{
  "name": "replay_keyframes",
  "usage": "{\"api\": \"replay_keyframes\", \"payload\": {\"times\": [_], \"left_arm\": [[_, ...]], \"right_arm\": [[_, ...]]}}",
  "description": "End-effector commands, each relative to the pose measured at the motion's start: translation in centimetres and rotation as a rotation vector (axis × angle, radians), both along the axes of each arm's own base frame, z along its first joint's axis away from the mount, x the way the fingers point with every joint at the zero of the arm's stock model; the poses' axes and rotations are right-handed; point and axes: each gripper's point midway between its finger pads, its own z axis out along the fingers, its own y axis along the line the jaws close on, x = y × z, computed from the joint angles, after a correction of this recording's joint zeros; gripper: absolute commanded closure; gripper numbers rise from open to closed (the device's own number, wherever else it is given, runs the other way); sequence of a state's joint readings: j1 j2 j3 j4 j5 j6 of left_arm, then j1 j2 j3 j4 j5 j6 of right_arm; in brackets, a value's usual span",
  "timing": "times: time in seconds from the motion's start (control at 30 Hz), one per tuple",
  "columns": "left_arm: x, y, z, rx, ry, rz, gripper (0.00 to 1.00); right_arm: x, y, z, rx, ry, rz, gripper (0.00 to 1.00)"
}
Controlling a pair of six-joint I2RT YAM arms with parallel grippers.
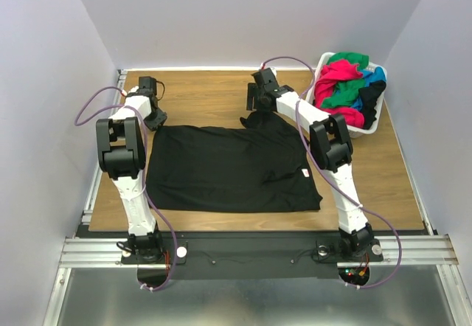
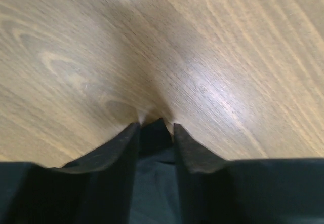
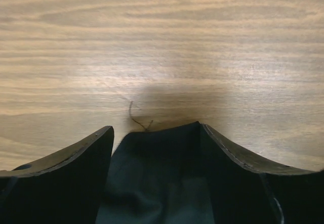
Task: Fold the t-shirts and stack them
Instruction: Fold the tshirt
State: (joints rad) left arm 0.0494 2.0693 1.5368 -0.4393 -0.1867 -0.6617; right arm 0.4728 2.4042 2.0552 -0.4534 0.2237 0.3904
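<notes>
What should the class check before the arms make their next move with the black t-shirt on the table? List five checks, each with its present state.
1. Left jaws hold the black t-shirt: ok, cloth pinched between them.
2. Right jaws hold it: not yet, cloth lies loose between the open jaws.
3. Shirt lies flat: not ok, wrinkles near the white label.
4. Bare table beyond the far edge: ok.
5. Basket apart from the shirt: ok.
6. Firmness of the left grip: cannot tell.

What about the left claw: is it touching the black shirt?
Touching. The left wrist view shows cloth of the black t-shirt pinched between the fingers of the left gripper.
</notes>
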Motion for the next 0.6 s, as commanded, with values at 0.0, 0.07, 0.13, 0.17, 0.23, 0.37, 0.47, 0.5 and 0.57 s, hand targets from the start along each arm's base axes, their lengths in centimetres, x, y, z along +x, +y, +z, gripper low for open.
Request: {"api": "replay_keyframes", "payload": {"times": [0.0,0.07,0.13,0.17,0.23,0.37,0.47,0.5,0.57], "left_arm": [[0.1,-0.3,0.0,-0.005,-0.006,-0.007,0.59],[-0.4,-0.7,-0.9,-0.011,0.009,-0.014,0.65],[-0.9,-1.0,-1.7,-0.012,0.027,-0.017,0.75],[-1.0,-1.1,-1.8,-0.012,0.032,-0.02,0.8],[-1.5,-1.4,-2.5,-0.014,0.048,-0.026,0.92],[-1.7,-2.2,-2.4,-0.01,0.05,-0.048,1.0],[-1.3,-1.9,-0.2,0.018,-0.012,-0.043,1.0],[-1.2,-1.7,0.5,0.027,-0.031,-0.039,1.0],[-1.0,-1.3,2.8,0.05,-0.091,-0.026,1.0]], "right_arm": [[1.0,0.0,1.0,-0.029,-0.045,0.001,0.27],[0.8,0.0,0.3,-0.03,-0.031,0.001,0.37],[0.5,0.0,-0.4,-0.033,-0.015,0.001,0.49],[0.3,-0.2,-0.6,-0.034,-0.009,-0.003,0.52],[0.0,-0.3,-1.0,-0.035,0.003,-0.005,0.62],[-0.2,-0.5,-0.4,-0.037,-0.004,-0.01,0.8],[0.1,-0.7,0.9,-0.044,-0.03,-0.015,0.89],[0.2,-0.8,0.9,-0.046,-0.033,-0.018,0.94],[0.4,-0.9,2.1,-0.046,-0.056,-0.025,1.0]]}}
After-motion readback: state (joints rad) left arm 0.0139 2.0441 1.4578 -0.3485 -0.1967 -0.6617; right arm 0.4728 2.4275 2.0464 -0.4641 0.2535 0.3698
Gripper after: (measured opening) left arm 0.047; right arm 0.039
